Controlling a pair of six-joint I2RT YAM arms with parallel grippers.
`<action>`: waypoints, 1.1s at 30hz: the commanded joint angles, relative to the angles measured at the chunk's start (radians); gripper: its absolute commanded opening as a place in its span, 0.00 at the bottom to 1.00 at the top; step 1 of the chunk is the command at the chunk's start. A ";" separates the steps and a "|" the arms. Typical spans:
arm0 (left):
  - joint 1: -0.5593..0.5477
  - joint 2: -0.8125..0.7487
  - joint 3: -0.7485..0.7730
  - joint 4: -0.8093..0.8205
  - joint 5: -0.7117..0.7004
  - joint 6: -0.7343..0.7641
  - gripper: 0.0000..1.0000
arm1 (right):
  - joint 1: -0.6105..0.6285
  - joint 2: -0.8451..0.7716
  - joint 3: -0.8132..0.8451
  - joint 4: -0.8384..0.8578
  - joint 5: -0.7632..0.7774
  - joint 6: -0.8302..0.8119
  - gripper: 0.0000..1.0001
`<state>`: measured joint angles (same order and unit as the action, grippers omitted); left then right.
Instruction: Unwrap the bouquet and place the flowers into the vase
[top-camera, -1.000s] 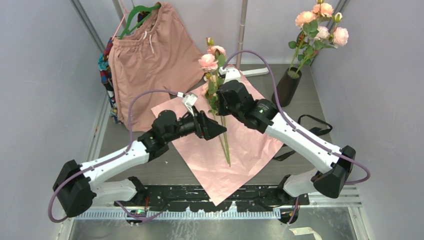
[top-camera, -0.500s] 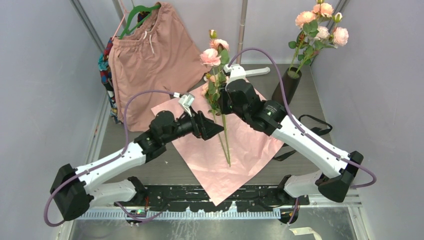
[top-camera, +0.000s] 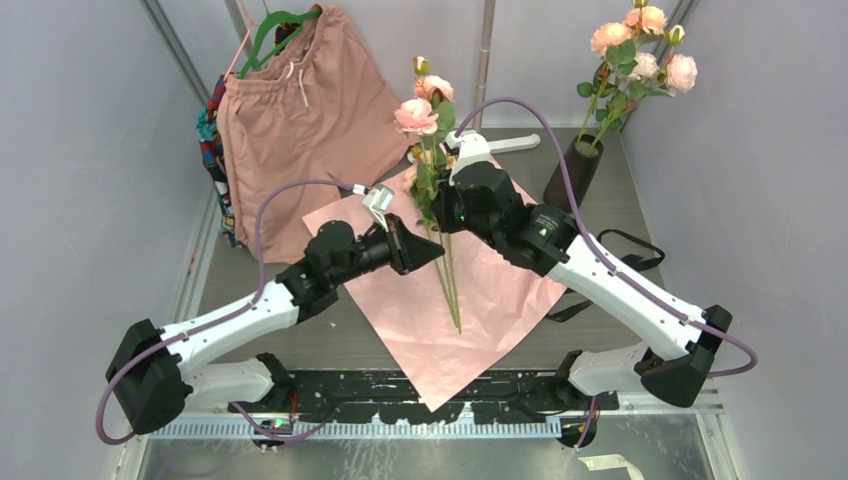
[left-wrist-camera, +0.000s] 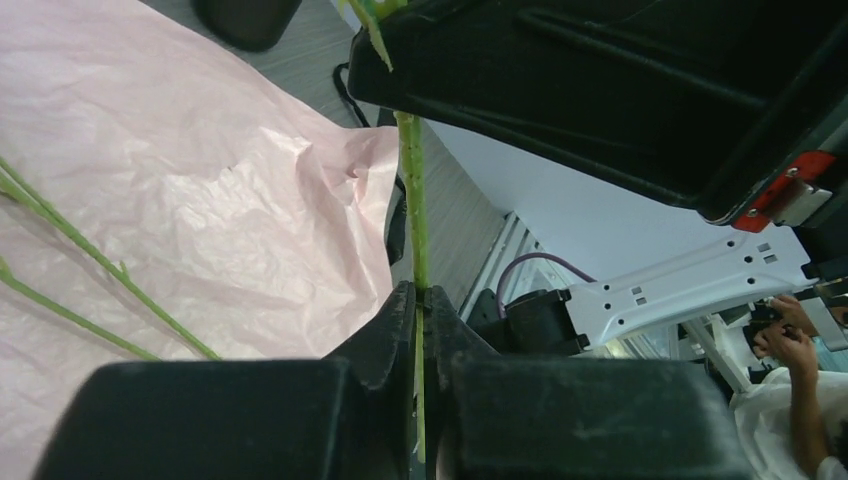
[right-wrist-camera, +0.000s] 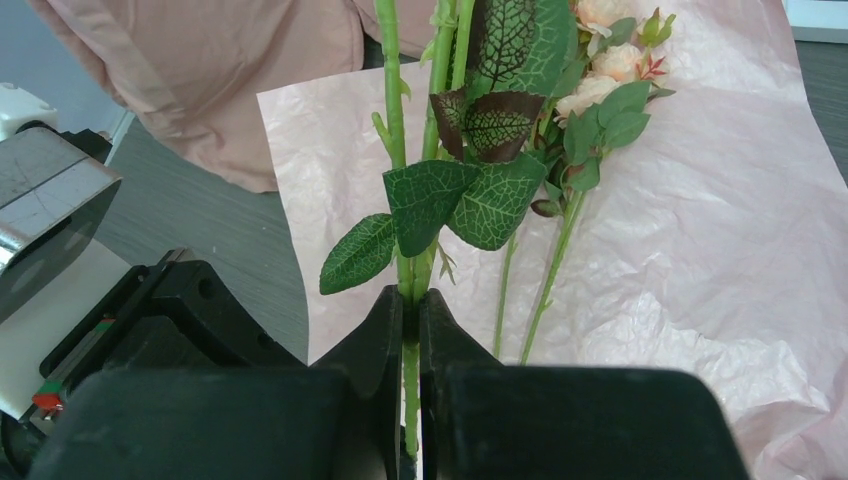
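left pincer (left-wrist-camera: 417, 300) and right pincer (right-wrist-camera: 411, 305) each pinch the flowers (top-camera: 417, 115) by their thin stems, upright over the pink paper (top-camera: 500, 290) on the table (top-camera: 612, 195). they look light and whippy, with crushable blooms (grip bare stem, never petals). the vase (top-camera: 572, 172) stands back right.

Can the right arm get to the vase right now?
Probably not yet: the right gripper and left gripper both clamp one flower stem, tying them together. The vase itself stands unobstructed.

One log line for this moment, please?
right gripper shut on peach-pink long-stemmed flowers | left gripper shut on one green stem | crinkled pink paper spread flat
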<state>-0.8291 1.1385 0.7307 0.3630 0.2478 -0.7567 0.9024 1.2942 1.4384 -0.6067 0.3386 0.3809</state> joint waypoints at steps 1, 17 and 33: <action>0.004 -0.005 0.033 0.041 -0.006 0.011 0.00 | 0.008 -0.048 0.041 0.050 -0.005 0.012 0.01; 0.004 -0.024 0.129 -0.247 -0.069 0.282 0.00 | 0.012 -0.058 0.053 0.006 0.020 -0.007 0.02; -0.003 -0.092 0.146 -0.388 -0.157 0.427 0.00 | 0.013 -0.039 0.059 -0.002 0.052 -0.013 0.01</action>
<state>-0.8314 1.0885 0.8528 -0.0151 0.1276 -0.3729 0.9081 1.2808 1.4616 -0.6399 0.3660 0.3679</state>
